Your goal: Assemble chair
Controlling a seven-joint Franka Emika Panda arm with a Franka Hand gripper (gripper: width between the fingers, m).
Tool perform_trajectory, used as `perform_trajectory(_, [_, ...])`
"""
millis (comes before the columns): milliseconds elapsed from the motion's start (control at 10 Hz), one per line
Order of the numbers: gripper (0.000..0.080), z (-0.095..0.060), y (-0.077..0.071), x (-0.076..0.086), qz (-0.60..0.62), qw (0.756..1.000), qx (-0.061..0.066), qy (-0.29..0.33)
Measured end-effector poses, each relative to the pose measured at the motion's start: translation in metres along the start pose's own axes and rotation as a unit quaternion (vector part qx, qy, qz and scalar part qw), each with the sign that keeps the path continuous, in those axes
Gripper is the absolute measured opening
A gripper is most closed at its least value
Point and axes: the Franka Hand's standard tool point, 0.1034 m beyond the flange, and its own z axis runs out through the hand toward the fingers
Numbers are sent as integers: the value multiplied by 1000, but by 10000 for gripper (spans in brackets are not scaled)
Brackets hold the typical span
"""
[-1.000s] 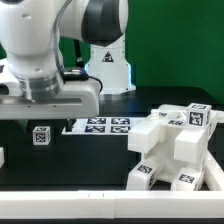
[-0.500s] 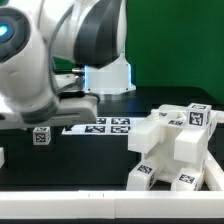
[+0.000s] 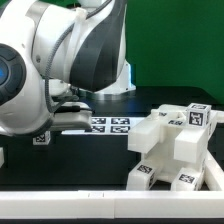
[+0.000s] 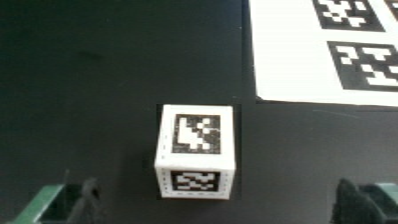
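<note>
White and shiny, the big robot arm point(image 3: 50, 70) fills the exterior view's left side and hides most of what sits under it. Below it a small white block point(image 3: 41, 138) with a black-and-white tag peeks out on the black table point(image 3: 90, 165). From the wrist camera the same block point(image 4: 194, 150) lies flat on the table, ahead of the open jaws and in line with the space between them. The gripper point(image 4: 222, 200) has its two dark fingers point(image 4: 61, 198) far apart, and they touch nothing. The marker board point(image 3: 112, 125) lies beyond the block, farther from the jaws, with its square tags facing up. On the exterior view's right, well apart from the jaws, the other chair pieces point(image 3: 175, 145) sit bunched together, white and blocky, with little tags on their faces.
</note>
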Motion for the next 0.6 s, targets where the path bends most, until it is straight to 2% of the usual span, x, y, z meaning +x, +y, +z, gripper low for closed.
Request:
perform_trajectory(100, [649,14,4,3,5,1000,4,-17])
perform_trajectory(300, [649,32,4,5,7,1000,7,-30])
perform_trajectory(500, [649,34,4,5,7,999,7,-30])
perform_trajectory(600, [555,35,4,5,7,999,7,-30])
